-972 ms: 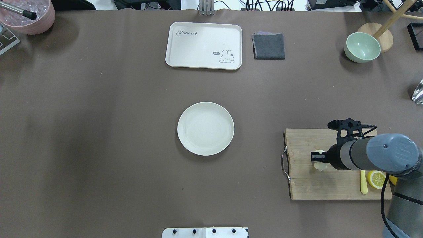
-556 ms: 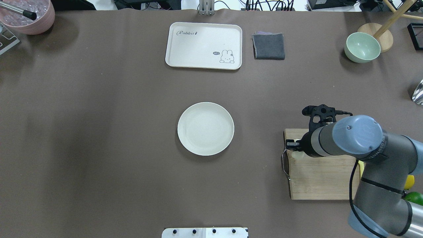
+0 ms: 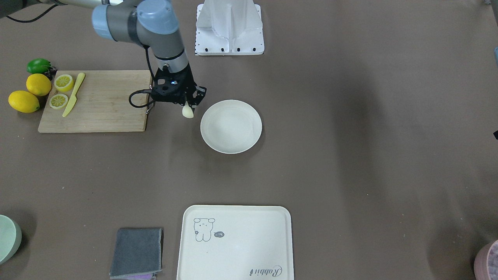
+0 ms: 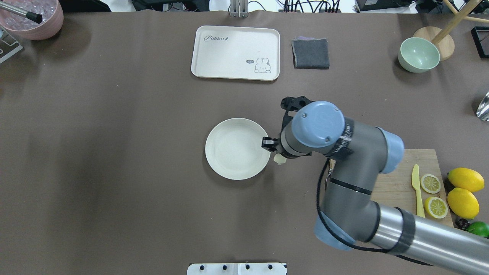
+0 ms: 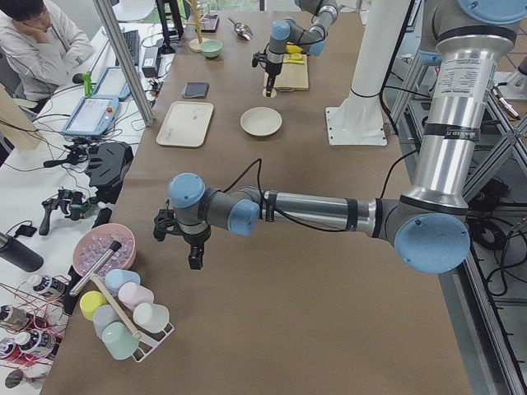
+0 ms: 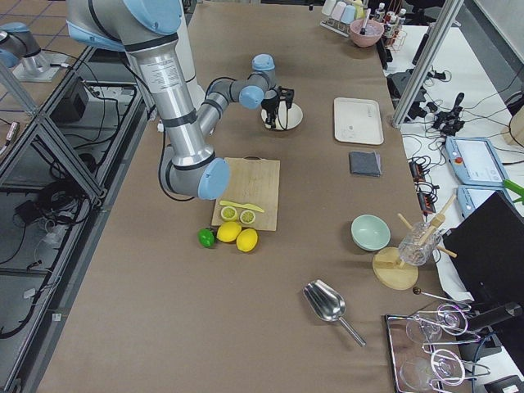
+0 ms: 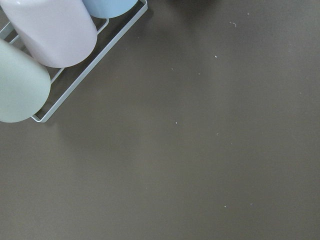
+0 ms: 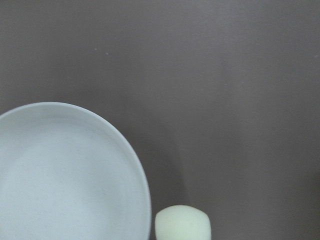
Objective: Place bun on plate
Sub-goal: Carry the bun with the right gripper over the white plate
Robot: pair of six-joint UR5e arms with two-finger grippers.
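Note:
The bun is a small pale cream lump held above the brown table, just off the right rim of the round off-white plate. My right gripper is shut on the bun. From the front-facing view the bun hangs below the right gripper, left of the plate. The right wrist view has the bun at the bottom edge beside the plate's rim. My left gripper hovers far off near a cup rack; I cannot tell whether it is open or shut.
A wooden cutting board with a yellow knife and lemon halves lies right of the arm. A cream tray, a grey cloth and a green bowl sit at the back. Cups in a wire rack stand near the left gripper.
The right arm has swung left from the cutting board, carrying the bun across the table to just beside the plate's right rim.

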